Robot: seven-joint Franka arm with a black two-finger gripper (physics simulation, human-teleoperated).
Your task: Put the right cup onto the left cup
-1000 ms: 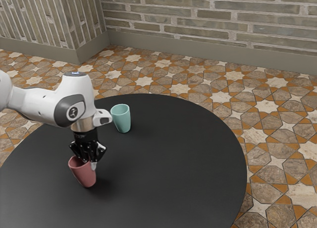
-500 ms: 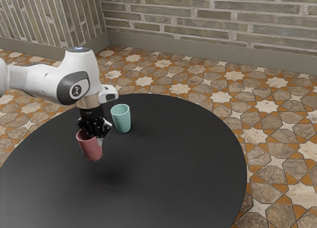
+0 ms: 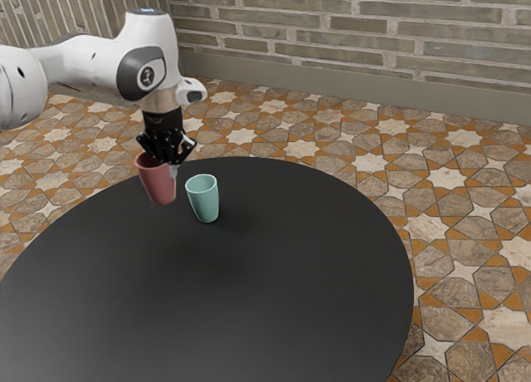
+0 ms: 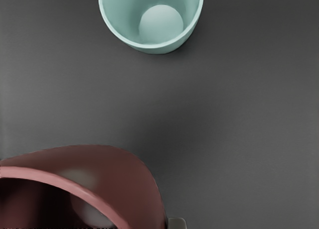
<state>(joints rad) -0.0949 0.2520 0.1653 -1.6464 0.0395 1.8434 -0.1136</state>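
Two nearly closed jaws pinch the red cup [image 3: 157, 185].

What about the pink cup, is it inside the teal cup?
No, the pink cup hangs from the gripper, clear of the teal cup on the table.

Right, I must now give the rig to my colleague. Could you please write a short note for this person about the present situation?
End effector: closed on the red cup near its rim.
Red cup: held in the air, mouth up, beside the teal cup but not over it.
Teal cup: standing on the black table, mouth up, nothing in it.
Done: red cup grasped and lifted.
Left: bring it over the teal cup, lower it on, release, back away.
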